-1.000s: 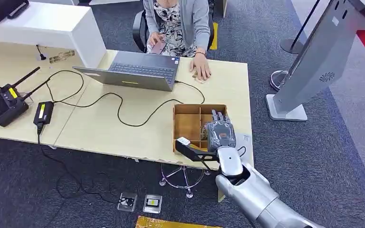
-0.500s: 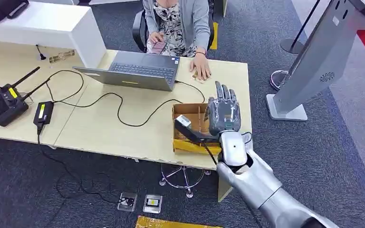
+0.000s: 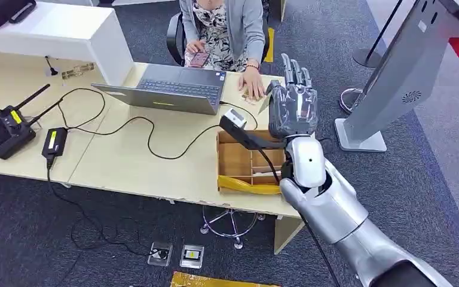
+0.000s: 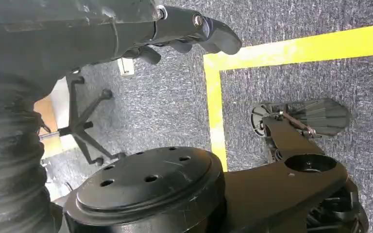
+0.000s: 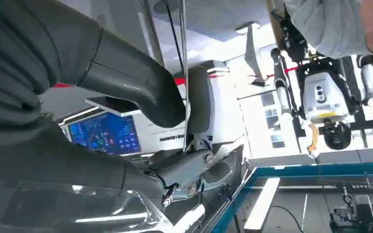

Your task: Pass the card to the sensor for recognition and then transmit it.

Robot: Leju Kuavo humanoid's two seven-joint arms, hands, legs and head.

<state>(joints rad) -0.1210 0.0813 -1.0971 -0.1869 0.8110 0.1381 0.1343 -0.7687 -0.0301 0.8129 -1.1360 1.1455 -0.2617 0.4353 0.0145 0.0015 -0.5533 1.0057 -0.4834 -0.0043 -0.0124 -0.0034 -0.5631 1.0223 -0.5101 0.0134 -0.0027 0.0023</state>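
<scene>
1. Desk [image 3: 131, 161]: light wood, with cables running across it; a person [image 3: 227, 27] in a grey cardigan sits at the far side, 1 hand resting on the desk top near the right hand.
2. Grey slanted kiosk stand [image 3: 388, 78]: on the carpet to the right of the desk, well apart from the box.
3. Right arm [image 3: 334, 221]: silver, reaches up from the lower right over the desk's right end.
4. Laptop [image 3: 176, 89]: open, in front of the person.
5. Wooden box [image 3: 248, 161]: compartmented, at the desk's near right edge, directly below the raised hand; a yellow strip lies along its near side.
6. Right hand [image 3: 293, 107]: raised above the box, fingers pointing away from the robot; thumb and a finger pinch the card.
7. Left hand [image 4: 194, 31]: in the left wrist view, hangs over grey carpet with yellow floor tape; dark fingers curled in, nothing held.
8. Card [image 5: 183, 73]: thin, seen edge-on in the right wrist view, clamped between the thick thumb and a finger, off the desk.
</scene>
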